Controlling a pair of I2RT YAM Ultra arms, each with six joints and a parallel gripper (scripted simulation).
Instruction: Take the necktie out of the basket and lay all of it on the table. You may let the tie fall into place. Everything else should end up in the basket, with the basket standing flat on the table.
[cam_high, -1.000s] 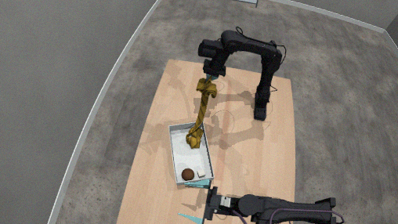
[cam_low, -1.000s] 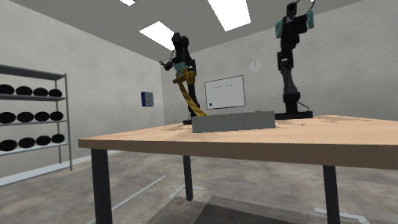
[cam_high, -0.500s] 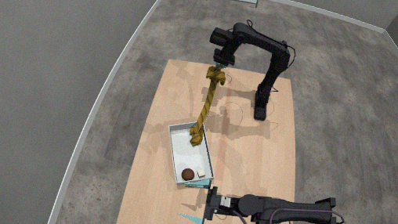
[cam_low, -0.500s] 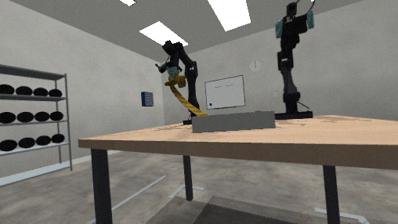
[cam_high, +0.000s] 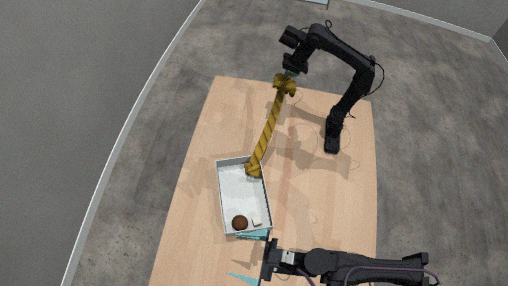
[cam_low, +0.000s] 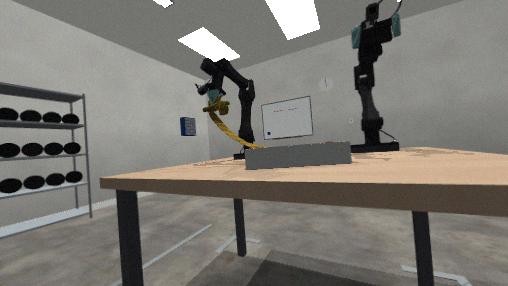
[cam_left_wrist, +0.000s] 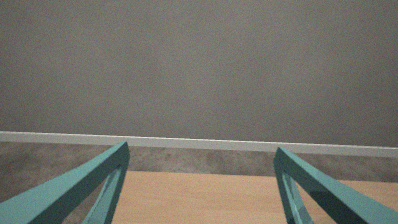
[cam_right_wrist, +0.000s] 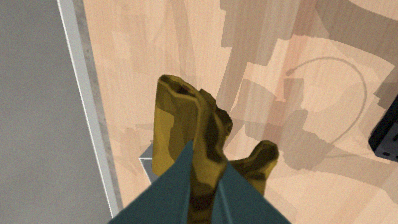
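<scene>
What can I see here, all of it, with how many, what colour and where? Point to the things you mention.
Necktie (cam_high: 270, 125) (cam_low: 227, 131) (cam_right_wrist: 172, 120): one, mustard yellow, stretched from the right arm's tool to the basket's near-corner end
Basket (cam_high: 220, 192) (cam_low: 300, 156): one, grey outside, whitish inside, on the table
Ball (cam_high: 240, 222): one, brown, in the basket
Small block (cam_high: 256, 221): one, white, beside the ball
Table (cam_high: 200, 200) (cam_low: 400, 172) (cam_left_wrist: 200, 200) (cam_right_wrist: 125, 75): one, light wood, dark legs
Shelf rack (cam_low: 86, 150): one, grey, holding dark round things, by the wall
Whiteboard (cam_low: 287, 119): one, white, back wall
Clock (cam_low: 326, 83): one, pale, back wall
Left tool (cam_left_wrist: 202, 151): one, teal fingers, open
Right tool (cam_right_wrist: 207, 160): one, teal fingers, closed on the necktie
</scene>
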